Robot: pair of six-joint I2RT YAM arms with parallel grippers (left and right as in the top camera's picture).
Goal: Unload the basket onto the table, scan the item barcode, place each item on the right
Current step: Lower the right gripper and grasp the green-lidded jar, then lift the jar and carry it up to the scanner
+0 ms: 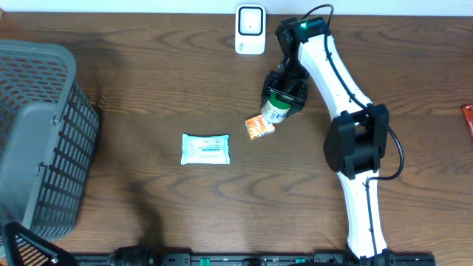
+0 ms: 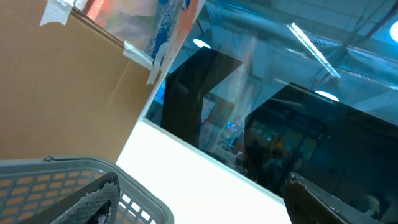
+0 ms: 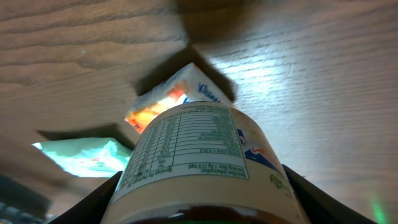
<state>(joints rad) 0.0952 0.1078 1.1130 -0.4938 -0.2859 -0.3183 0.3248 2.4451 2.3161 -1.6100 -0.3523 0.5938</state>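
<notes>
The right hand (image 1: pixel 287 87) sits right over the jar (image 1: pixel 278 109) from above, so only a green-and-white patch peeks out. Up close the label print is too soft to read, and the jar's near end runs off the bottom edge. The grey basket (image 1: pixel 37 140) is chopped by the left edge, a red packet (image 1: pixel 468 122) barely pokes in at the right, and the left hand (image 2: pixel 208 205) shows only dark finger stubs at the frame's bottom.
</notes>
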